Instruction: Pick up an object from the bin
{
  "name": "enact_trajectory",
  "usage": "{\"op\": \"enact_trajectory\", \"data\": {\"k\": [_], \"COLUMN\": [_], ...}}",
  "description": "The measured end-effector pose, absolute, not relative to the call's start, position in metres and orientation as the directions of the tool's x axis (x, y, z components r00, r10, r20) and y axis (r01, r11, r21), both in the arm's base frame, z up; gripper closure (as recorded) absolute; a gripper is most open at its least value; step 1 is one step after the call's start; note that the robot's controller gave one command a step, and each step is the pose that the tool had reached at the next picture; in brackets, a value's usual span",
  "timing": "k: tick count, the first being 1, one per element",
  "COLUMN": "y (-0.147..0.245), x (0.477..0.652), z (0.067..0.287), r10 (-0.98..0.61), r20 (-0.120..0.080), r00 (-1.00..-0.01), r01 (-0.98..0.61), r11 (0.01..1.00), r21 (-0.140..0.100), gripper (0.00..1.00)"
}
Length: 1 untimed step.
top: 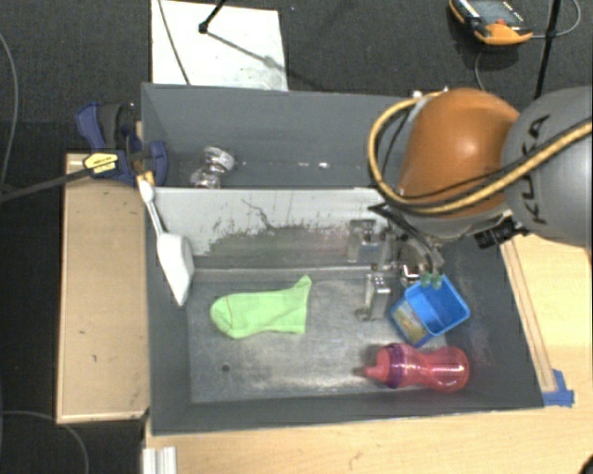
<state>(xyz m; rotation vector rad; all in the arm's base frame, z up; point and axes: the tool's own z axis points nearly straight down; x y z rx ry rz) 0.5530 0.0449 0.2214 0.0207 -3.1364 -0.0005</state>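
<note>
Gripper (374, 294), grip unreadable beneath the arm (463, 139), hangs beside what seems a blue cup (437, 310)

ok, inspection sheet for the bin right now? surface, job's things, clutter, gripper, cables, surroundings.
Surface: grey metal bin, floor scuffed.
Job's things: green cloth sock mid-floor; blue square plastic cup at right, tilted; pink plastic bottle lying on its side nearer the front.
Clutter: white plastic spatula against left wall; clear glassy object by back wall.
Gripper: metal two-finger gripper low, just left of the cup; grasp cannot be judged.
Cables: yellow-and-black cable looped round orange wrist cover.
Surroundings: orange-and-black device on dark floor behind bin.
</note>
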Motion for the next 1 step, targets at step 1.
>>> {"op": "enact_trajectory", "data": {"k": [1], "y": [0.0447], "x": [0.5546], "z": [0.2261], "r10": [-0.011], "r20": [-0.004], "r00": [-1.000], "r01": [-0.011], "r11": [1.000], "r21": [0.001], "gripper": [0.00]}}
